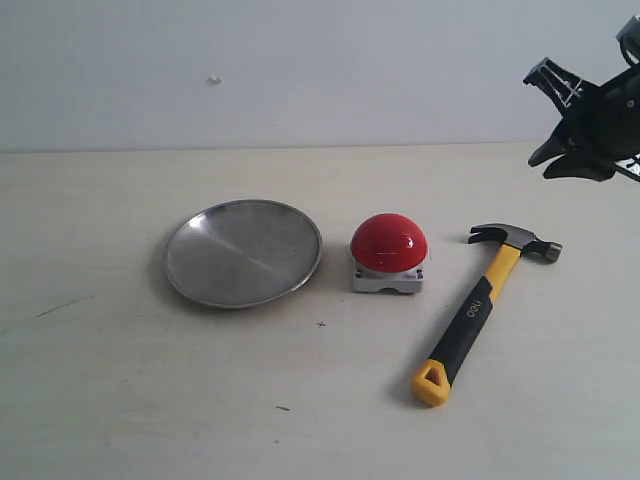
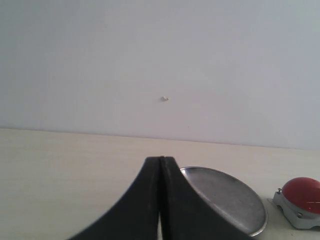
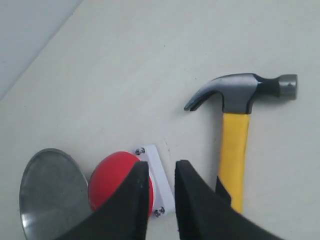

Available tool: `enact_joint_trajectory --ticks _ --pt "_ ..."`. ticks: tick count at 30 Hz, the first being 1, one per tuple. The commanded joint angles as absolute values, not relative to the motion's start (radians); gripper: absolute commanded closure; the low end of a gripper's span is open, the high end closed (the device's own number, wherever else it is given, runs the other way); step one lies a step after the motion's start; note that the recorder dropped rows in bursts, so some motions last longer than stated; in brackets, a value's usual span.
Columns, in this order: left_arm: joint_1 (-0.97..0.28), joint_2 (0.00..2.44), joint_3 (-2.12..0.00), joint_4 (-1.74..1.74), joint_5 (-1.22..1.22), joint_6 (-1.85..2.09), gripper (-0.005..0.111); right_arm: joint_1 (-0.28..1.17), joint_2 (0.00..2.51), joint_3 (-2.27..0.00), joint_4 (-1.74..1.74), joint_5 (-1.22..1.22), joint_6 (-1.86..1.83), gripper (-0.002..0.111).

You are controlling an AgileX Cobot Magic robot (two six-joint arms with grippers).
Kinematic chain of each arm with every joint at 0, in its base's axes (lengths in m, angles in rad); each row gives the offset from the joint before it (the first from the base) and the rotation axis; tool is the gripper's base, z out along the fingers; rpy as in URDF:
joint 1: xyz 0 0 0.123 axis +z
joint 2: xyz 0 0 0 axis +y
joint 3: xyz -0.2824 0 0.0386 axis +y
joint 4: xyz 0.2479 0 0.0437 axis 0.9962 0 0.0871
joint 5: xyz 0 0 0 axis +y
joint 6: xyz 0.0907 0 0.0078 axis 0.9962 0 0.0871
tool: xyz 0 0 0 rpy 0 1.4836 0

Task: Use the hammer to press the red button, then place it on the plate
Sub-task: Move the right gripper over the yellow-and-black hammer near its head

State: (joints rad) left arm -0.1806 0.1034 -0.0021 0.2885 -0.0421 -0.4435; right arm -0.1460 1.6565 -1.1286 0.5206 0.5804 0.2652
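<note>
Exterior view: one hammer (image 1: 487, 300), one button (image 1: 389, 243), one plate (image 1: 243, 252); right end effector (image 3: 161, 170) ajar, left end effector (image 2: 161, 161) closed.

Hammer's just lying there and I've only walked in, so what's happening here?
Nothing is held yet. The claw hammer lies on the table right of the red button, with the metal plate on the button's left. The right gripper hangs over them, jaws slightly apart and empty; the left gripper is shut.
</note>
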Motion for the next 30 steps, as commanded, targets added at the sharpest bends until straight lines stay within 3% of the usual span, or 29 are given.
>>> enact_joint_trajectory --ticks 1,9,14,18,30 --pt "-0.188 0.098 0.000 0.281 -0.045 -0.440 0.107 -0.150 1.659 -1.136 0.517 0.558 0.268 0.087" --pt "-0.188 0.098 0.000 0.281 -0.045 -0.440 0.107 -0.127 1.659 -1.136 0.613 0.629 0.401 0.088" --pt "-0.188 0.098 0.000 0.281 -0.043 -0.440 0.107 -0.065 1.659 -1.136 0.581 0.613 0.450 0.094" --pt "-0.188 0.098 0.000 0.281 -0.043 -0.440 0.107 -0.016 1.659 -1.136 0.494 0.617 0.567 0.108" --pt "-0.188 0.098 0.000 0.281 -0.043 -0.440 0.107 0.004 1.659 -1.136 0.043 0.832 1.063 0.108"
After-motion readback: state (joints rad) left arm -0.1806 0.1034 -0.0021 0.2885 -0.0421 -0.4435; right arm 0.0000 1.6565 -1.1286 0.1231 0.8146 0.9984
